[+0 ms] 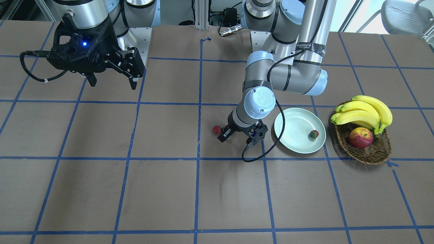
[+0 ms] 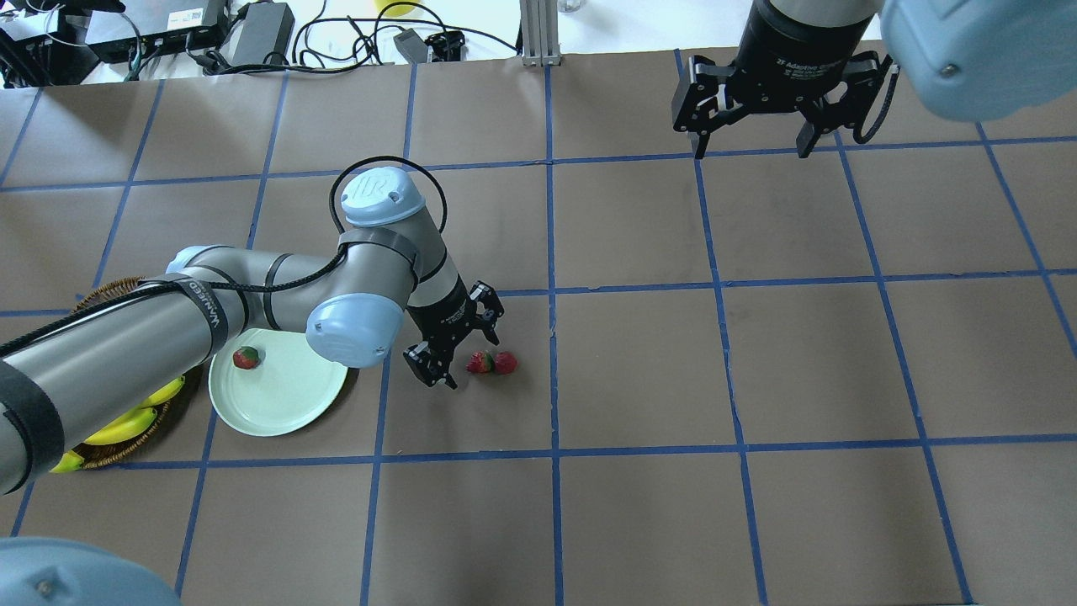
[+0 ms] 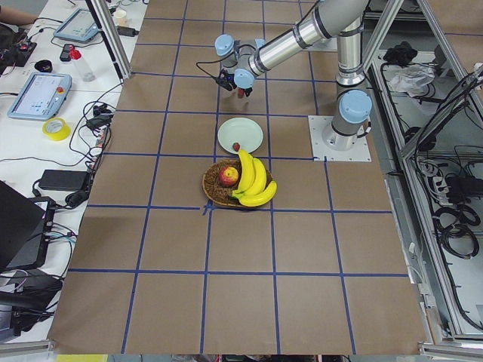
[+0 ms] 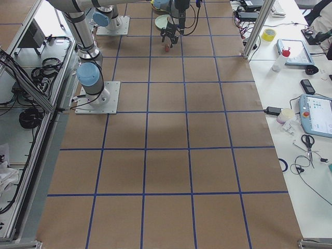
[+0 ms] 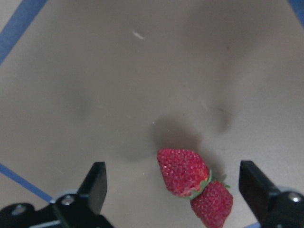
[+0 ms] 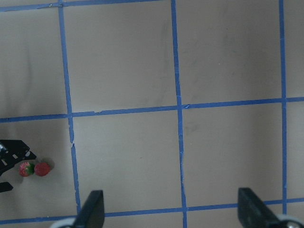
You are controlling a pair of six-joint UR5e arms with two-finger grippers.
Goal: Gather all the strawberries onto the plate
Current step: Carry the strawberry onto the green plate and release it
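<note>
Left gripper: spread, empty, low over the desk, two touching strawberries just at its 3 o'clock, by the fingertips. Third strawberry on the plate, near the 10 o'clock rim; plate at 9 o'clock of that gripper. Right gripper: spread, empty, hanging well off at 2 o'clock.

I've got the overhead cam looking forward and down from behind, and the front cam across the table facing back steeply, so both share the plate, mirrored. Two end cams look along the table from afar. The left wrist cam sits close over two strawberries that the right wrist cam sees from high up.
</note>
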